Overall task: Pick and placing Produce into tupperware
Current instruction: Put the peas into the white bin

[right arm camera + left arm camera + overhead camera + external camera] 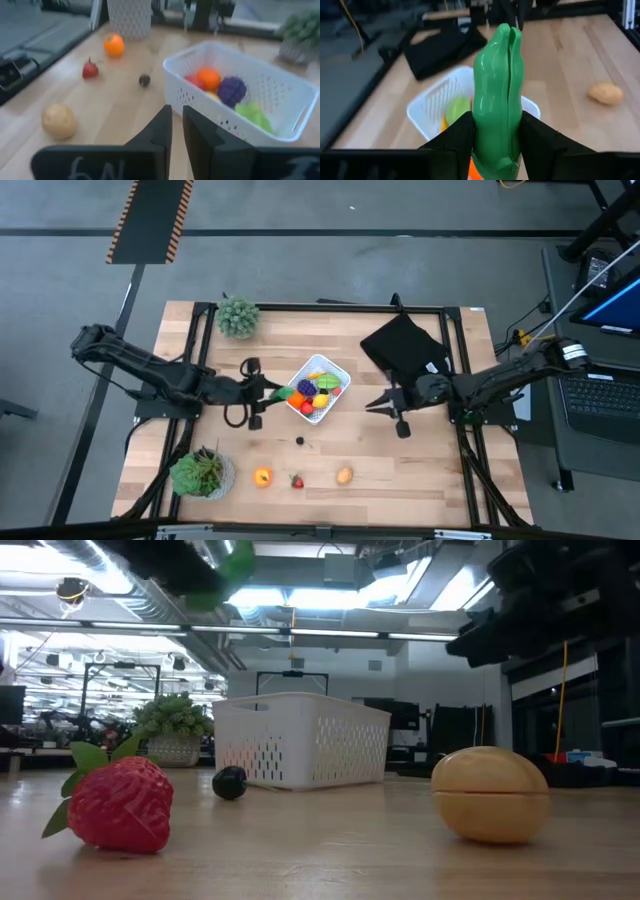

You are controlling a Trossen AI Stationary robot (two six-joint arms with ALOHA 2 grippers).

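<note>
1. One white tupperware basket (336, 370), the landmark here.
2. Four loose produce pieces on the counter (420, 470) near the basket: one orange (262, 476), one strawberry (297, 481), one tan potato (344, 475), one small dark berry (299, 441).
3. One green vegetable (498, 95) gripped in the left tool (268, 391), right beside the basket.
4. Several pieces inside the basket, piled up; exact count unclear.
5. Two potted plants (238, 316) (202, 473).
6. One black cloth (403, 345).
7. Two tools, the right tool (375, 405) narrowly parted and empty.
</note>
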